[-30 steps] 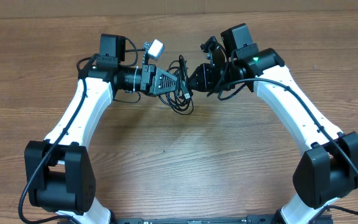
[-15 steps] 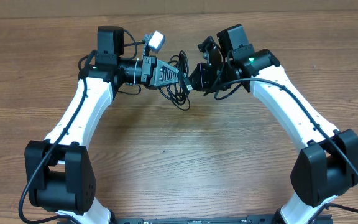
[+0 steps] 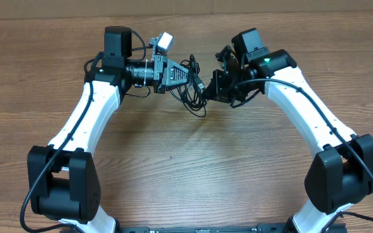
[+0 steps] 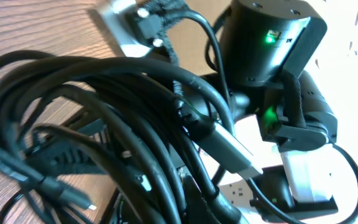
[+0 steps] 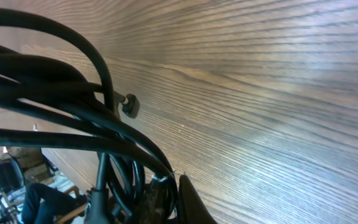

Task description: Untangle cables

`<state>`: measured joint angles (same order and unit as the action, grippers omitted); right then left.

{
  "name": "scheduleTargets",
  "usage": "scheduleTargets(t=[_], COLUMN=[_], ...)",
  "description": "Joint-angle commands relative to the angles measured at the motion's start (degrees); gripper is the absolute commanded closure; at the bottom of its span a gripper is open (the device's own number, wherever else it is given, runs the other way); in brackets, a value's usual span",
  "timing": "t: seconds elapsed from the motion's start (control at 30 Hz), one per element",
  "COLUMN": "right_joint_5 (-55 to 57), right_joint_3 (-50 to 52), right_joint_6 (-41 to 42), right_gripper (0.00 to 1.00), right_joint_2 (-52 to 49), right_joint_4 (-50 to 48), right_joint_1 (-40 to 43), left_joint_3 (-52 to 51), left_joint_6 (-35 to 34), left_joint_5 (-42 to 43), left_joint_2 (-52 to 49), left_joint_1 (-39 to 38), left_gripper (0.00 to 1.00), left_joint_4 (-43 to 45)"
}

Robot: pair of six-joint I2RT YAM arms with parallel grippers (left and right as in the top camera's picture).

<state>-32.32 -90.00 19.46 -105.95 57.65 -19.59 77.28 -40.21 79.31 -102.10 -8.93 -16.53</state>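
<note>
Once open, right end effector (image 3: 207, 88) closed

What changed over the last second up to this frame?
The right hand closed onto the cables. The left hand, shut on the same bundle throughout, shifted slightly toward the far side of the table, taking the bundle with it. The cables remain tangled between both hands.

— Underneath?
— Wooden table (image 3: 186, 175), brown, with grain running side to side.
— Anything on it?
— Loop of cables (image 3: 193, 87) toward the far middle, hanging well above the surface; not touching the wood.
</note>
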Motion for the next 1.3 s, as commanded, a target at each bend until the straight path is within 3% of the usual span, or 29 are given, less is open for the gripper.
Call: scheduleTargets(t=[0.0, 0.2, 0.4, 0.5, 0.6, 0.73, 0.8, 0.97, 1.03, 1.27], right_joint_5=[0.44, -3.65, -7.87, -11.19, -14.05, -15.34, -14.67, -4.31, -0.79, 14.95], right_joint_3=[-0.11, -0.13, -0.15, -0.15, -0.15, -0.15, -0.15, -0.15, -0.20, -3.48], right_joint_6=[-3.30, -9.44, -11.04, -12.52, -12.52, -12.48, -12.04, -7.06, -5.09, 5.95], right_gripper=[0.96, 0.96, 0.96, 0.96, 0.96, 0.96, 0.96, 0.96, 0.96, 0.96], right_joint_2=[-0.79, 0.85, 5.07, 7.45, 9.33, 9.94, 9.97, 9.97, 10.08, 10.16], right_joint_4=[3.54, 9.14, 10.49, 11.37, 11.69, 11.93, 12.13, 12.26, 12.31, 12.22], right_joint_1=[2.51, 4.35, 4.35, 4.35, 4.35, 4.17, 4.17, 3.76, 3.10, -3.34], left_joint_3=[1.49, 1.46, 1.42, 1.42, 1.40, 1.40, 1.40, 1.40, 1.40, 1.42], left_joint_6=[-1.84, -0.26, 9.57, 13.79, 18.56, 25.83, 28.81, 29.92, 29.35, 27.98], left_joint_5=[-4.44, -10.16, -12.07, -19.08, -24.17, -29.24, -35.67, -45.62, -45.92, -46.66], left_joint_2=[2.34, 2.32, 2.32, 2.32, 2.32, 2.32, 2.32, 2.32, 2.32, 2.32], left_joint_1=[0.42, -0.04, -1.55, -2.12, -2.58, -2.93, -3.21, -2.23, -0.70, 2.27], left_gripper=[0.96, 0.96, 0.96, 0.95, 0.83, 0.47, 0.34, 0.19, 0.03, 0.00], left_joint_4=[0.42, -5.05, -14.82, -24.13, -29.75, -34.80, -38.38, -41.11, -40.65, -38.71])
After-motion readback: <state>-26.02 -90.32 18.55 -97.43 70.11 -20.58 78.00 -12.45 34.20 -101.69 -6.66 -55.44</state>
